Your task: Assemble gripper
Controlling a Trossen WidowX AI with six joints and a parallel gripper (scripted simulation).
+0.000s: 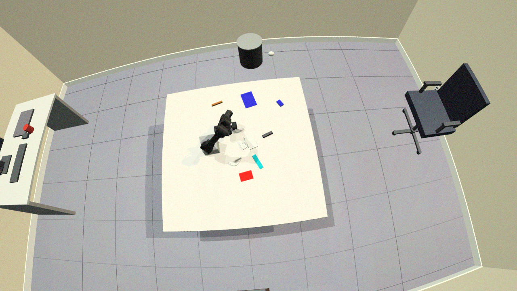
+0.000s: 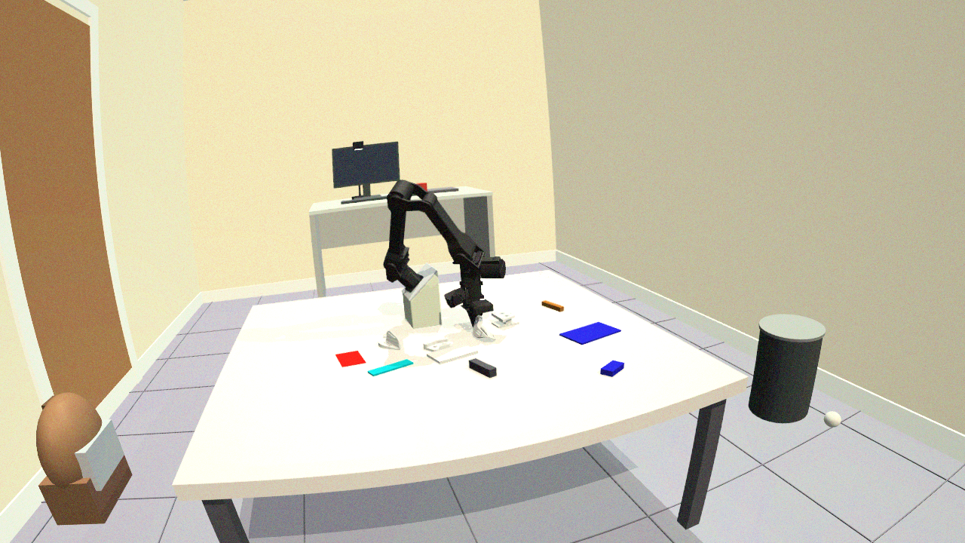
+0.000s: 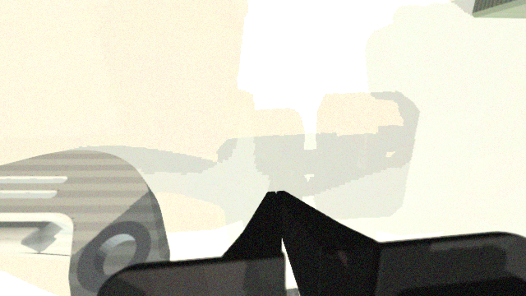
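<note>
My gripper is shut, its black tips touching with nothing between them, low over the table. A pale curved part, seemingly a jaw, stands beside the fingers. A ribbed, rounded part with slots and a ring lies left of them in the wrist view. Another white part sits just behind. A second curved, jaw-like part stands apart. A small white part lies against a flat white plate. I cannot tell base from housing plate, or see meshed teeth.
On the table lie a cyan strip, a red sheet, a black block, a blue sheet, a blue block and an orange bar.
</note>
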